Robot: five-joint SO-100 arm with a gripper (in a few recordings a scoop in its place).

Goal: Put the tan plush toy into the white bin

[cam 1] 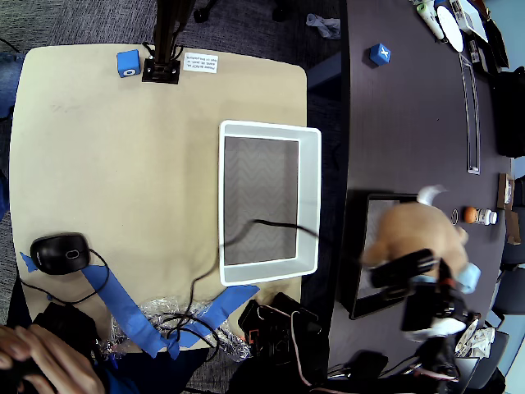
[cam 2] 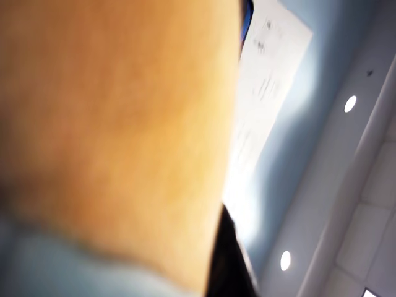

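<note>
The tan plush toy [cam 1: 414, 231] hangs blurred and raised at the right of the overhead view, above the black tray [cam 1: 358, 271], with a light blue part [cam 1: 467, 277] and a white tag [cam 1: 428, 195] showing. My black gripper [cam 1: 408, 269] comes up from the lower right and is shut on the toy's lower side. The white bin [cam 1: 309, 193] with its grey bottom lies to the left on the tan table, holding nothing, with a cable passing over it. In the wrist view the tan plush toy [cam 2: 117, 124] is blurred and very close, beside a dark finger [cam 2: 226, 260], with ceiling lights behind.
A black cable [cam 1: 275, 223] crosses the bin's lower part. On the tan table lie a computer mouse [cam 1: 59, 253], a blue cube [cam 1: 128, 63] and blue tape [cam 1: 123, 308]. Another blue cube [cam 1: 379, 55] and small items [cam 1: 480, 216] sit on the dark table. A person's hand [cam 1: 33, 355] is at bottom left.
</note>
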